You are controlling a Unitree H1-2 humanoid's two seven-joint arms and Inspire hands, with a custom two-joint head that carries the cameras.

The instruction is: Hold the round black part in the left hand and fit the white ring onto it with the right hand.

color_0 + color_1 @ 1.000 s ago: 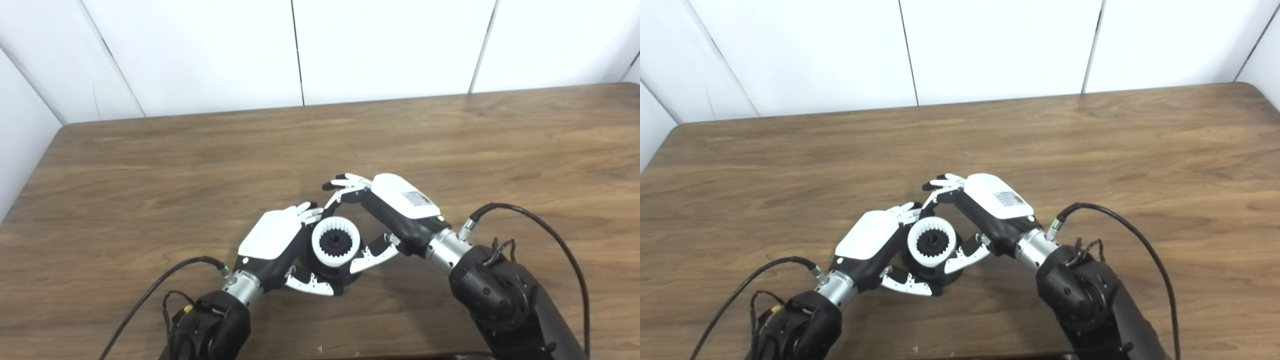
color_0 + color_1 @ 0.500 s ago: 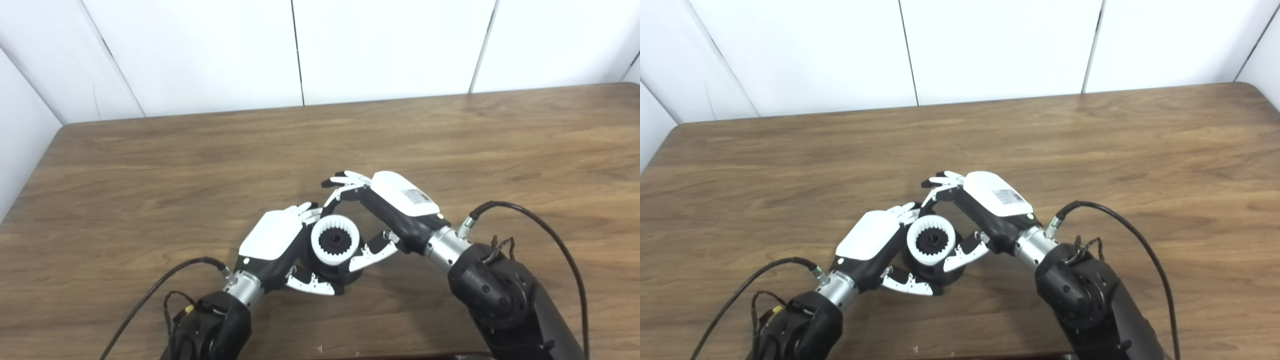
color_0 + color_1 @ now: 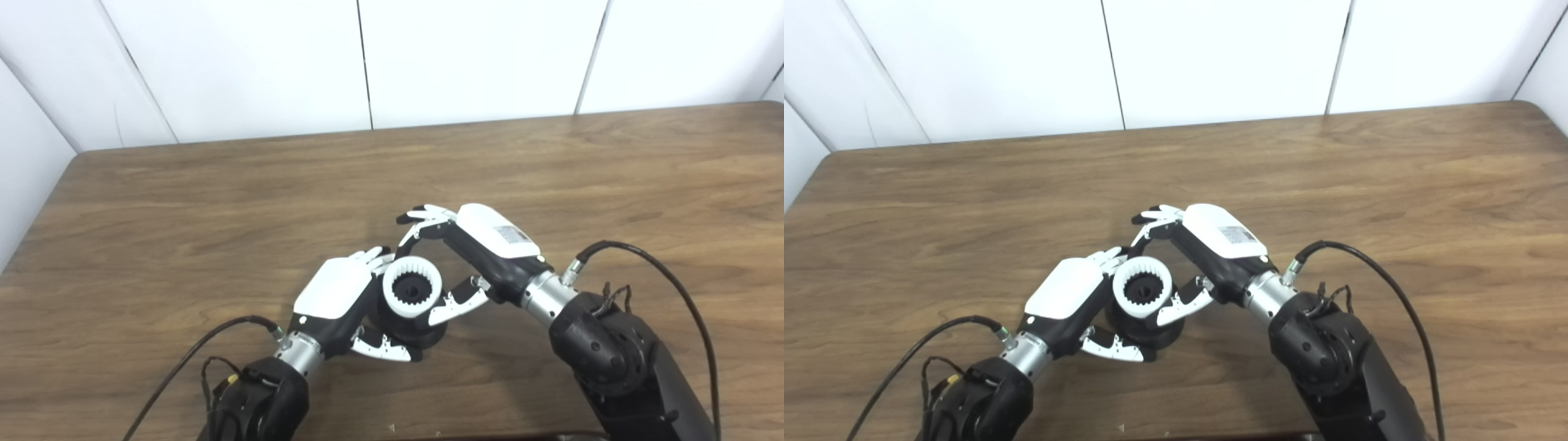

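Left hand [image 3: 334,288] gripping round black part [image 3: 416,327], white ring [image 3: 411,289] atop, right hand [image 3: 484,248] pinching ring

One white ring [image 3: 411,289], toothed on its inside, sits at the lower middle of the frame. One round black part [image 3: 418,327] shows under and inside it. Two hands appear: one left hand [image 3: 340,294] to the lower left of the ring and one right hand [image 3: 484,251] to its right. Two black cables show, one cable at the left [image 3: 196,349] in the lower left of the frame and one cable at the right [image 3: 667,275] in the lower right. One wooden tabletop [image 3: 245,196] carries it all, and behind it, across the top of the frame, stand white wall panels [image 3: 478,55]
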